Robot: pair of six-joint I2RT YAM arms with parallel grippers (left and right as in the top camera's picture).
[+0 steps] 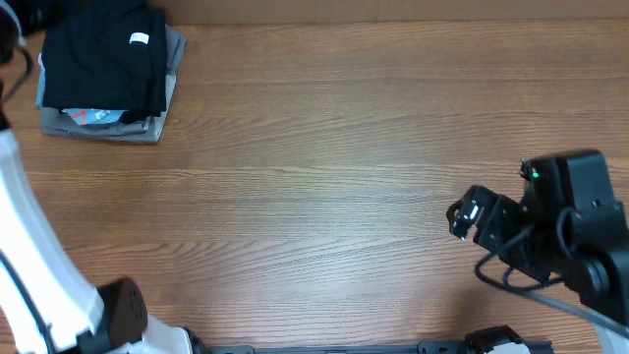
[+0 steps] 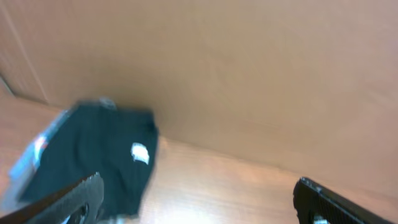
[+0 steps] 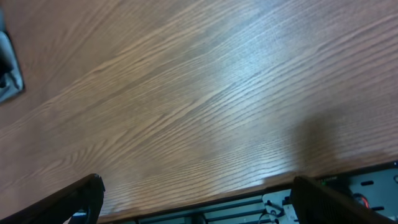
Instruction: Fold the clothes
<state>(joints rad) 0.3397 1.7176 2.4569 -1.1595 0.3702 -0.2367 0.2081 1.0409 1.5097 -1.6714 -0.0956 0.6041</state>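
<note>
From above, we see the black shirt (image 1: 103,59) folded into a compact rectangle in the upper left of the frame. It is plain, soft and matte, with a small white tag (image 1: 140,39) showing near its upper right part. It lies on top of a stack. A sliver of light blue tee (image 1: 93,116) peeks out along its lower edge, and grey folded garments (image 1: 162,120) show beneath and to the right. The wooden tabletop (image 1: 314,177) fills the frame. The white left arm (image 1: 29,246) runs up the left edge towards the stack. At lower right, the dark right claw (image 1: 462,218) sits over bare wood, well apart from the shirt.

In the left wrist view, which is blurred, the shirt lies at lower left with its tag a pale smudge on the dark cloth. We think the bluish strip along its left side is the tee, though the blur makes that uncertain. The left claw (image 2: 198,190) is spread wide. One finger (image 2: 74,199) is at lower left over the shirt's near edge and the other at lower right, with nothing held between them.

In the right wrist view we see mostly wood grain, with the table's front edge along the bottom. The right claw's fingers (image 3: 81,199) stand wide apart in the lower corners, empty.
</note>
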